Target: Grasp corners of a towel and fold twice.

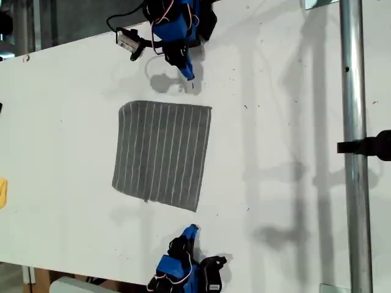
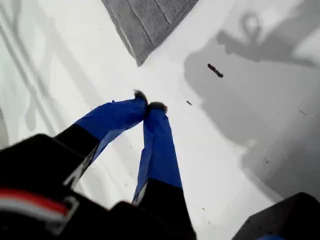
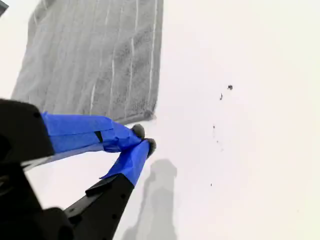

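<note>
Exterior view shows one towel (image 1: pixel 162 154), dark grey with thin white stripes. It lies flat and unfolded in the middle of the white table (image 1: pixel 73 91), and all four corners can be counted. Two blue arms face it, one at the top edge of the exterior view and one at the bottom edge.

My first gripper (image 1: pixel 188 75) is the top one. Its jaws are pressed together on nothing, just short of the nearest corner (image 1: pixel 209 110) and clear of the cloth. Its wrist view confirms this: the tips (image 2: pixel 150 106) meet, and only a wedge of towel (image 2: pixel 150 22) shows, with the rest cut off.

My second gripper (image 1: pixel 192 229) is the bottom one, also closed and empty. Its tips (image 3: pixel 144 139) are right beside a towel corner (image 3: pixel 150 117). I can't tell whether they brush the hem.

Both arm bases run out of the exterior view. One small yellow object (image 1: pixel 2 193) sits at that view's left edge, mostly cropped. One metal pole (image 1: pixel 353 110) runs down that view's right side with a black clamp (image 1: pixel 369 146) on it. A few dark specks (image 3: pixel 229 87) dot the tabletop, too small to identify.
</note>
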